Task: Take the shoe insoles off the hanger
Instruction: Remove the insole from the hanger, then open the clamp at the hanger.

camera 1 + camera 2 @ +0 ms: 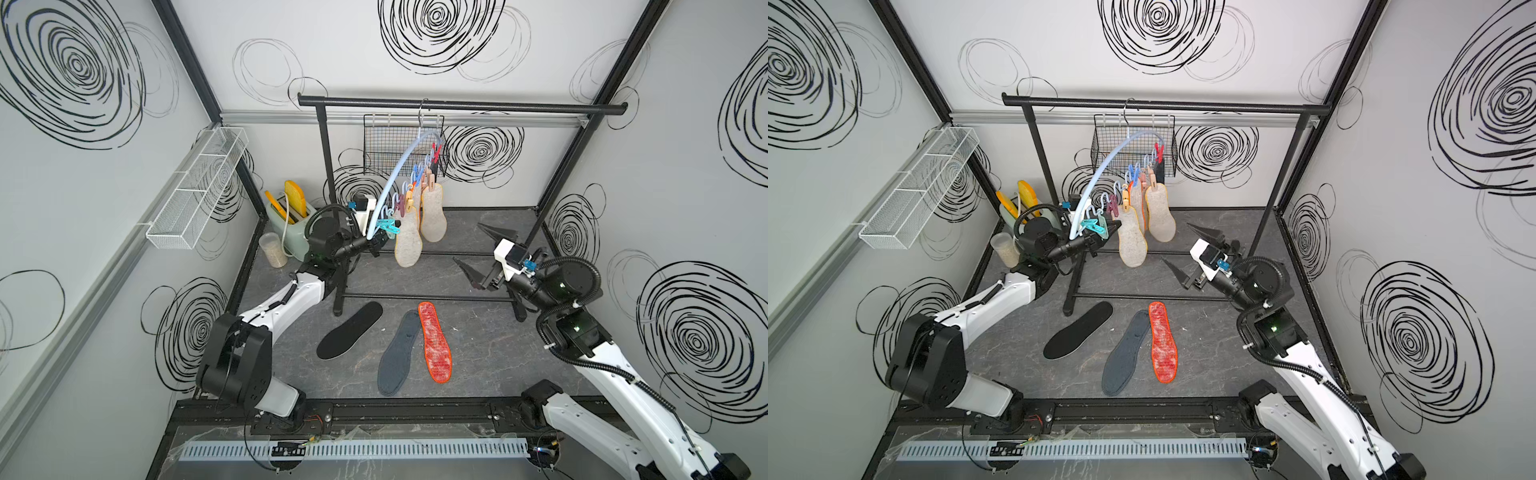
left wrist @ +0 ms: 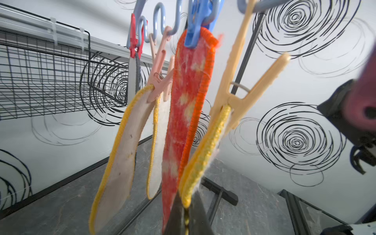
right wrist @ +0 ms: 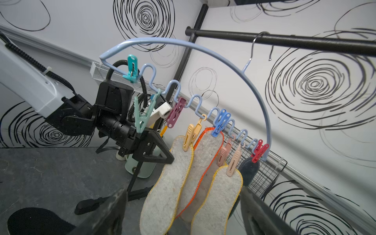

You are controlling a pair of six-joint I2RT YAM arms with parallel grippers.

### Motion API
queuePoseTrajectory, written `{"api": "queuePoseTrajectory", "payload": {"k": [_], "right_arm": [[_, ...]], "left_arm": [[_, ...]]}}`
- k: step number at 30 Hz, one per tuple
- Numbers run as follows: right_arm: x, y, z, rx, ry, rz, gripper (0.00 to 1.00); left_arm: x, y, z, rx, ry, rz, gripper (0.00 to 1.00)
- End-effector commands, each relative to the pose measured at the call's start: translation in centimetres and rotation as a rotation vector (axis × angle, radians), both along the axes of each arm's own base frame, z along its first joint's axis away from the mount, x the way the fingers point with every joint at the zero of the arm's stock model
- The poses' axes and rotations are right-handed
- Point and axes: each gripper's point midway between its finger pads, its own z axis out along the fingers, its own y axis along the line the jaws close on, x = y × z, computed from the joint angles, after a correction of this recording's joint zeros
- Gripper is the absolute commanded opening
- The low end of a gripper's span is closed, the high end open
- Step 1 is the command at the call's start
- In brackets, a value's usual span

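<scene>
The left gripper [image 2: 186,209] is clenched on the yellow-stitched rim of a beige felt insole [image 3: 162,193]. That insole hangs from a yellowish plastic peg [image 3: 188,138] on the pale blue arched plastic hanger [image 3: 203,47] just above the gripper. The right gripper [image 1: 466,242] hangs with its jaws spread, empty, well apart from the hanger.

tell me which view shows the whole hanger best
The right wrist view: the hanger shows whole there, arch, metal hook and wavy bar seen side-on. Both top views see the hanger foreshortened, nearly end-on. The left wrist view catches only loops of its wavy bar.
</scene>
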Motion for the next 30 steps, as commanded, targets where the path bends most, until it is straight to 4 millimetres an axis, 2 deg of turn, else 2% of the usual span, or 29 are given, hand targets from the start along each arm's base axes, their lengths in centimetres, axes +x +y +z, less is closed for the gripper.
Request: {"api": "queuePoseTrajectory", "payload": {"k": [1, 8, 13, 26, 30], "right_arm": [[0.0, 1.7, 0.6, -0.036, 0.069, 0.102, 0.86], [2.4, 3.3, 1.5, -0.11, 0.144, 0.29, 0.8], [4.7, 4.6, 1.1, -0.128, 0.192, 0.369, 0.75], [9.4, 8.7, -0.4, -0.125, 0.244, 0.39, 0.65], [9.5, 10.2, -0.4, -0.125, 0.238, 0.408, 0.62]], "left_arm": [[0.0, 0.5, 2.5, -0.011, -0.079, -0.019, 0.0], [0.2, 1.2, 2.3, 0.036, -0.067, -0.108, 0.0], [0.5, 1.7, 2.1, 0.084, -0.069, -0.131, 0.0], [1.1, 1.9, 2.0, 0.111, -0.065, -0.156, 0.0], [1.0, 1.9, 1.9, 0.112, -0.059, -0.161, 0.0]]}}
